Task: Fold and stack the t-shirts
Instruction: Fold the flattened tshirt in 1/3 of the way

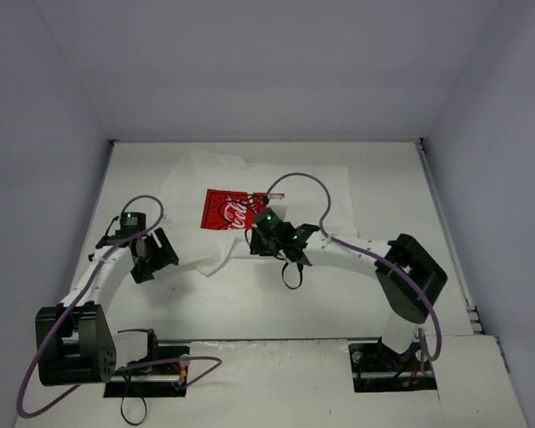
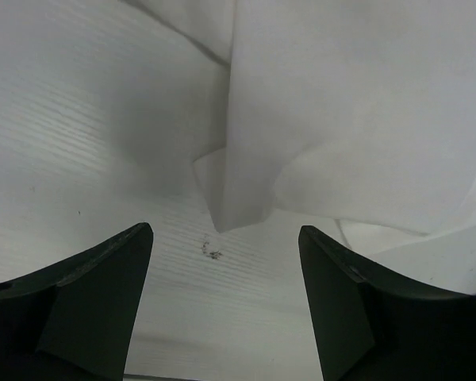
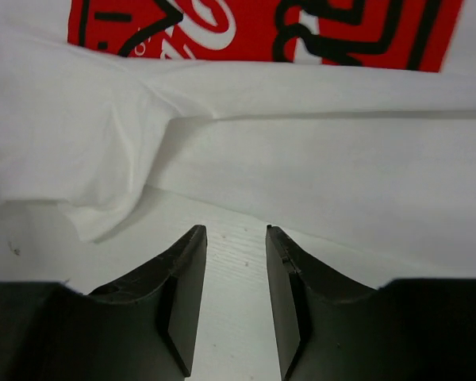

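Folding only partly done: t-shirt (image 1: 187, 178) rumpled (no stack yet) | left gripper (image 2: 224, 230) wide, empty | right gripper (image 3: 236, 230) narrow, empty

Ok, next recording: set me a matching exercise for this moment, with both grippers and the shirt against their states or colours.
Things:
1. left gripper
2. right gripper
3. chest print
4. t-shirt

States:
A. white, rumpled, lying on the table
B. jaws wide apart, nothing between them
C. red, facing up
D. jaws only narrowly apart, nothing between them

Pairs: 1-B, 2-D, 3-C, 4-A.
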Robot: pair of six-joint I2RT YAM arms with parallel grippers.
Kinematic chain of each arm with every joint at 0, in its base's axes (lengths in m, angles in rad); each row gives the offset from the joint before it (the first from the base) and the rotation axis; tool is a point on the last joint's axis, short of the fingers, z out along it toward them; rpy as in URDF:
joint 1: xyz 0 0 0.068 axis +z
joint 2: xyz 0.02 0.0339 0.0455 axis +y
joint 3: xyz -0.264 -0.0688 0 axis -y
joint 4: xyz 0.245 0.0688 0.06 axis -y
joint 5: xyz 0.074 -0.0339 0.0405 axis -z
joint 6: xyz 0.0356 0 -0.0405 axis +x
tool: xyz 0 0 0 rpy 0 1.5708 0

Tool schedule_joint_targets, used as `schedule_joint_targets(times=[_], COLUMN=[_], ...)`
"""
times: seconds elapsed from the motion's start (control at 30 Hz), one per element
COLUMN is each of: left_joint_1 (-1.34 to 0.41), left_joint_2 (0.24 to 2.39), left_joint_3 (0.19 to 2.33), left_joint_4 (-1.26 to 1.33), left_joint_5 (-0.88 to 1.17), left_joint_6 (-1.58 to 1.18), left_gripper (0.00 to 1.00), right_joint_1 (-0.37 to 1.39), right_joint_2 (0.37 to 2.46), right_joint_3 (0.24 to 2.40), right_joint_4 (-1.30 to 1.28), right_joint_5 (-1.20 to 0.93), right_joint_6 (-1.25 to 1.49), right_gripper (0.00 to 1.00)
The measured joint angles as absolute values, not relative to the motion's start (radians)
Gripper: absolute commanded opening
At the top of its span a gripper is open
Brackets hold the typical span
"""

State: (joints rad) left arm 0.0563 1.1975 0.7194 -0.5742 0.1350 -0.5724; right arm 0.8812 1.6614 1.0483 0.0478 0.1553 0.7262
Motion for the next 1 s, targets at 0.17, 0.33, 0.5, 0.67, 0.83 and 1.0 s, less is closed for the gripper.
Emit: schedule_joint_targets(times=[0.17, 0.33, 0.5, 0.67, 0.83, 1.0], left_joint_1=[0.056, 0.056, 0.056, 0.056, 0.056, 0.056], left_joint_2=[1.222, 1.222, 1.222, 1.237, 1.245, 1.257], left_joint_3=[0.690, 0.690, 0.690, 0.690, 0.690, 0.690], left_joint_4=[-0.549, -0.506, -0.490, -0.488, -0.488, -0.487], left_joint_5=[0.173, 0.195, 0.200, 0.212, 0.220, 0.221], left_joint_6=[-0.589, -0.596, -0.596, -0.595, -0.596, -0.596], left_gripper=[0.63, 0.48, 0.46, 0.46, 0.45, 0.15], right_joint_1=[0.961, 1.015, 1.037, 1.042, 1.044, 1.048], right_joint_2=[1.845, 1.948, 1.986, 2.002, 2.026, 2.039], right_joint_3=[1.124, 1.178, 1.195, 1.200, 1.216, 1.216], right_joint_4=[0.106, 0.162, 0.205, 0.242, 0.274, 0.289], right_joint_5=[0.140, 0.108, 0.080, 0.066, 0.055, 0.044], right_joint_6=[0.804, 0.864, 0.906, 0.944, 0.983, 1.031], right_gripper=[0.35, 0.33, 0.33, 0.34, 0.34, 0.02])
